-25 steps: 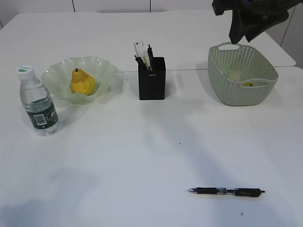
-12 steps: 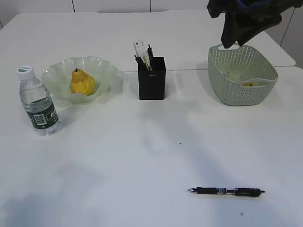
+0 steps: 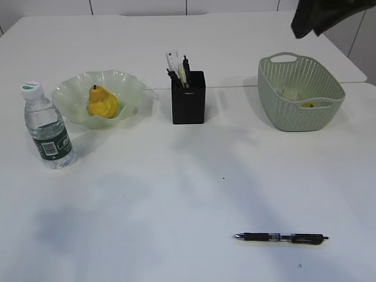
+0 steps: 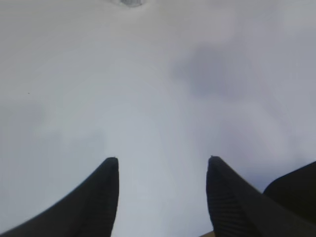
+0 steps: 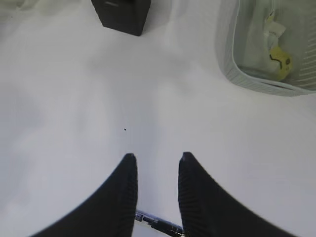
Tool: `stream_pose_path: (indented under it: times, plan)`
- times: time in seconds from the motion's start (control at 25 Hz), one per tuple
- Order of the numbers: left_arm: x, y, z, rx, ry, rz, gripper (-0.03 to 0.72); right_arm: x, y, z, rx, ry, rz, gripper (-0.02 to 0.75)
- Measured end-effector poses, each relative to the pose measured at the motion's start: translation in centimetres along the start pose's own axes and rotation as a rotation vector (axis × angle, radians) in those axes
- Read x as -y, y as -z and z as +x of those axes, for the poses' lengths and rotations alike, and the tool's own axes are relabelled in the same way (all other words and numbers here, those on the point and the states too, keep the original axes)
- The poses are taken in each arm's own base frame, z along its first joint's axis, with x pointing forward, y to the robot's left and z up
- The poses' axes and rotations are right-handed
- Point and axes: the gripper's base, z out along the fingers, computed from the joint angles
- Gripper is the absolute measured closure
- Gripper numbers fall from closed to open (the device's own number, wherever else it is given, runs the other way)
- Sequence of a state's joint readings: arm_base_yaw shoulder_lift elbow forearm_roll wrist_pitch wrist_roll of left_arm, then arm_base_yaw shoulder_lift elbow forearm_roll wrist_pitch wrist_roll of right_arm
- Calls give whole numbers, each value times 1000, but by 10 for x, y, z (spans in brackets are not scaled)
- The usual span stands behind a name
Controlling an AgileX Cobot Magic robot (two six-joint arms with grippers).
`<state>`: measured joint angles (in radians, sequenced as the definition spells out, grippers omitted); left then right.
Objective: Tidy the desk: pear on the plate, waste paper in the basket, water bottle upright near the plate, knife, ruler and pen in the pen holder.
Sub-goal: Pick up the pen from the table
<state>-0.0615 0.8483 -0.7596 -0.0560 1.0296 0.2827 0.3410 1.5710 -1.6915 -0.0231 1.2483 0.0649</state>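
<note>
Pen, black and slim (image 3: pixel 281 238), lies alone at lower right, so your right pincer (image 5: pixel 155 163) hangs spread and empty above it, left pincer (image 4: pixel 162 165) likewise spread over bare white desk (image 3: pixel 176 194).

A plain white surface (image 3: pixel 147 188) is seen, with a water bottle (image 3: pixel 48 127), plate (image 3: pixel 123 91), pen holder (image 3: pixel 188 98) and basket (image 3: pixel 299 94) lined up at the back; a pen (image 3: pixel 281 238) is left lying up front.
</note>
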Motion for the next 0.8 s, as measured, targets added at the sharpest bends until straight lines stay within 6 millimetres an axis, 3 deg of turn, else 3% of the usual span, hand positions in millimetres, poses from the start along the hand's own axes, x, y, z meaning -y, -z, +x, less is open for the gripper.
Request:
stream_pose_path:
  times: [0.16, 0.28, 0.8]
  plan:
    - [-2, -5, -8, -26, -12, 13, 286, 3, 33, 15, 63, 5, 18, 491]
    - [0, -8, -15, -42, -33, 43, 286, 6, 45, 29, 75, 9, 37, 491]
    - [30, -18, -60, -68, -225, 155, 286, 15, 32, 105, -64, -29, 97, 491]
